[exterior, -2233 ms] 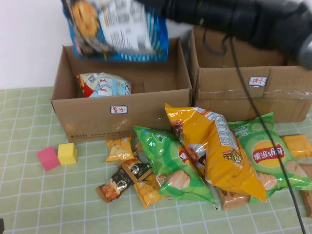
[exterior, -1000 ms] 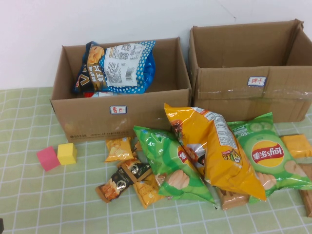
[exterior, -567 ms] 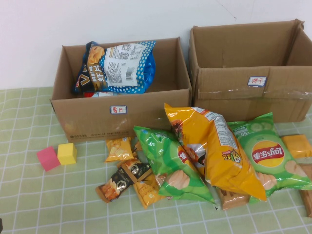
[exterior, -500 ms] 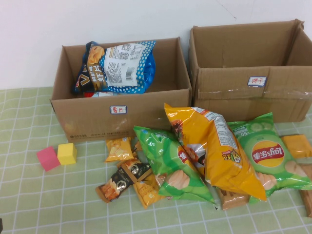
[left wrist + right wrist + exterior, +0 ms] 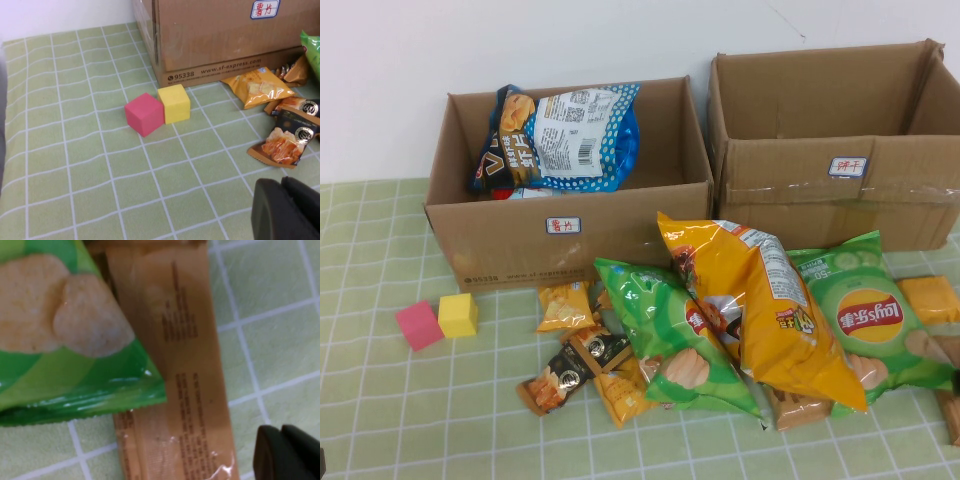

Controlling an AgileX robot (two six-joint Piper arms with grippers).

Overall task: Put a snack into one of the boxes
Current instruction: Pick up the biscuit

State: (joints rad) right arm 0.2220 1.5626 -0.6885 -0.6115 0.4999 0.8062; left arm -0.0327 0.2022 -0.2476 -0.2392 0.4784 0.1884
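Snack: tan wrapped bar (image 5: 175, 370) on the surface at the pile's right edge, partly under the green chip bag (image 5: 65, 325). Right hand (image 5: 287, 452) directly above it, pressed together, empty. Left hand (image 5: 285, 210) pressed together, near the cubes (image 5: 157, 110). Boxes (image 5: 570, 190) beyond the pile.

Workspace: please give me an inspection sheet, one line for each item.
Surface: table under green checked cloth.
Job's things: left box holds a blue snack bag; right box, nothing seen inside.
Clutter: green bag, yellow bag, second green bag, small packets, brown wrapped packet; pink cube touching yellow cube.
Grippers: left gripper shut, high over the cloth near the cubes; right gripper shut, low over the brown wrapped packet.
Cables: nothing seen.
Surroundings: white wall.
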